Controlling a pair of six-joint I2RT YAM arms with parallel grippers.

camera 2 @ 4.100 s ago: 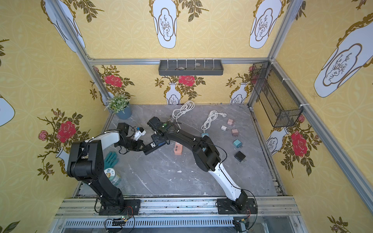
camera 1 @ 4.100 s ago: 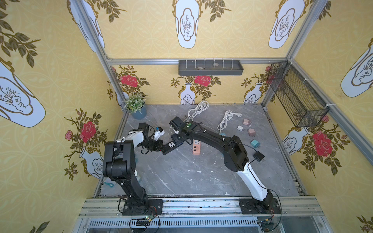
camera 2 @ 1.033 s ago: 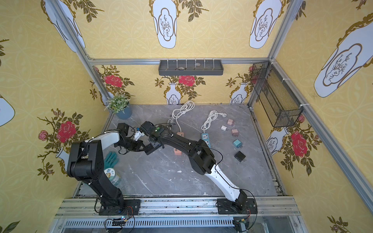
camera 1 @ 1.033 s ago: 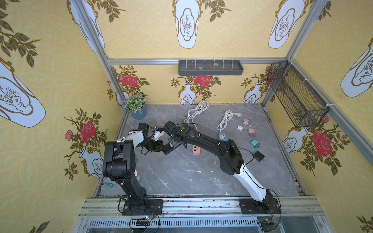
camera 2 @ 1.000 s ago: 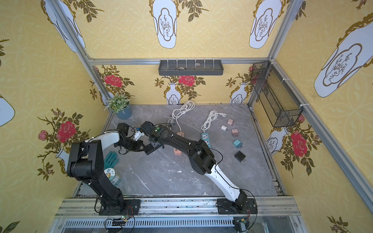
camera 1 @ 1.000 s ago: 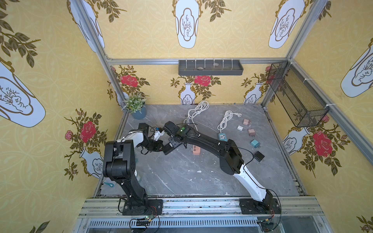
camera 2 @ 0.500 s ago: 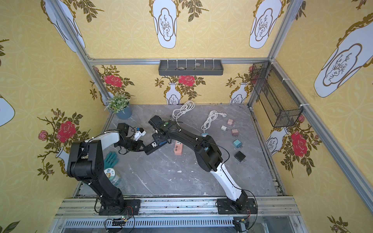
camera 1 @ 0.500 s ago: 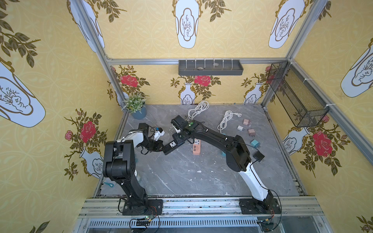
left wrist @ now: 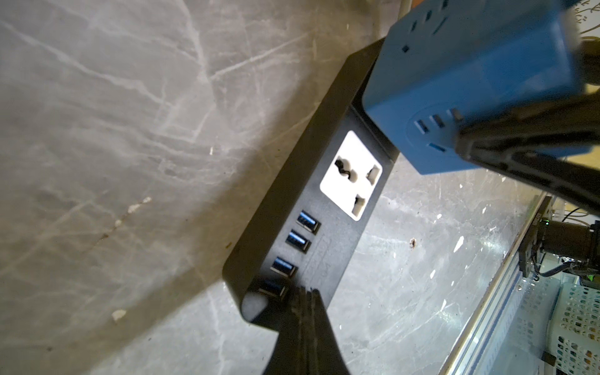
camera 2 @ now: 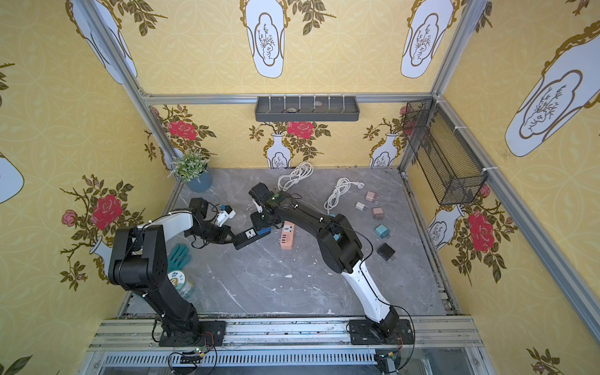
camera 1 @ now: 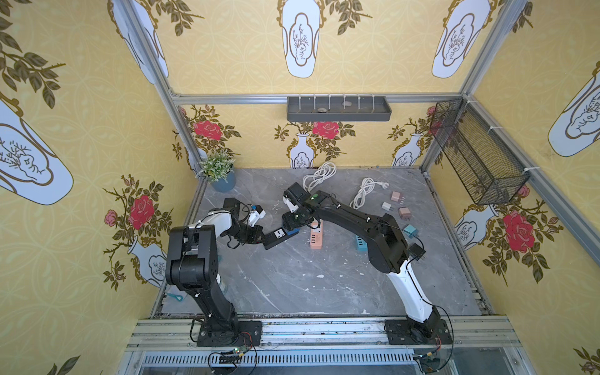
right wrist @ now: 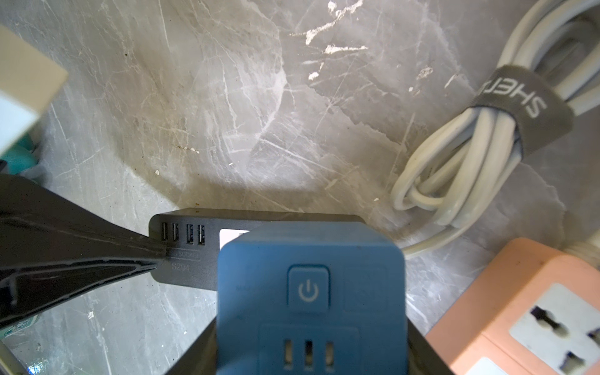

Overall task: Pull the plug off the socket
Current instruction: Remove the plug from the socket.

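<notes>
Since ~4 s ago little net change: R arm swung toward the L side about 1 s back, then returned by the half-second mark; now it sits much as at the start. Strip and plug have shifted slightly to the R, L arm the same throughout.

L to R:

- L gripper (camera 1: 259,238) — closed tight against the near end of the black strip (camera 1: 276,236), by the USB ports. L wrist view shows its fingers (left wrist: 303,311) shut together, tips against the strip's end. Judged purpose: anchor the strip so it can't follow when the plug is pulled.
- Strip lies between the two arms, on or just above the table (camera 1: 324,285) — can't tell which. One white outlet (left wrist: 352,175) is free; the next is covered by the plug.
- Blue plug (camera 2: 263,231) — a cube adapter, at the strip's far end, just beside the free outlet. Looks seated still; no prongs visible in either wrist view, so can't say if partly lifted.
- R gripper (camera 1: 292,227) — about half open, jaws clamped on opposite sides of the plug (right wrist: 310,292), gripping it. Grip on the sides suits a straight pull away from the strip face.
- Further R, untouched: pink strip (camera 1: 316,235), white cables (camera 1: 319,175), loose chargers (camera 1: 404,212).

Judgement: brace + grip both set; the pull itself not yet done.
</notes>
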